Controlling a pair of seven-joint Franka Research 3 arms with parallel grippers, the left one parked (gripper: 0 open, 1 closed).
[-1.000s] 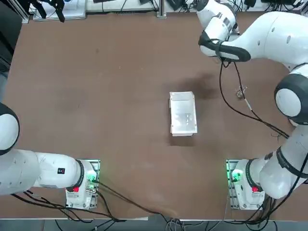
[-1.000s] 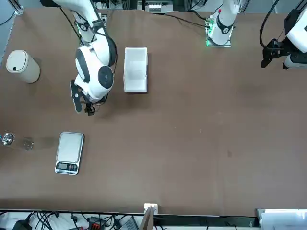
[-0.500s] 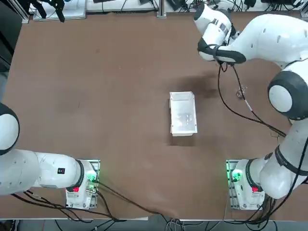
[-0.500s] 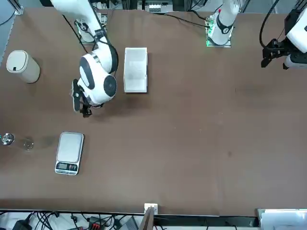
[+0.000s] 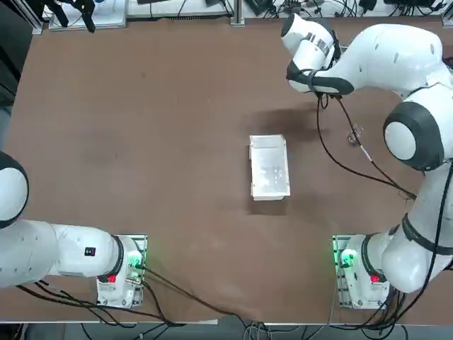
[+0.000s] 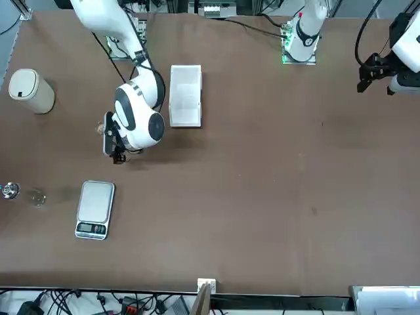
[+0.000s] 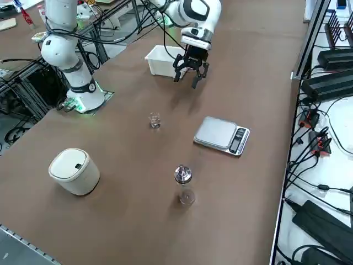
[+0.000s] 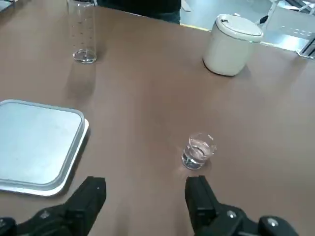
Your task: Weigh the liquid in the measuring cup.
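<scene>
The measuring cup (image 8: 199, 151), partly filled with clear liquid, is seen upright on the brown table (image 7: 132, 182), between the digital scale (image 7: 222, 136) and the lidded white bin (image 7: 74, 171). The right gripper (image 8: 145, 189) is held above the table, its claw spread wide, with nothing gripped. A glass bottle with a metallic cap (image 7: 185, 184) is seen near the scale.

The table (image 7: 132, 232) is seen from straight above, across, slanting down from its right, and closest from the wrist; the scale (image 7: 216, 133) is shared by the last two.
</scene>
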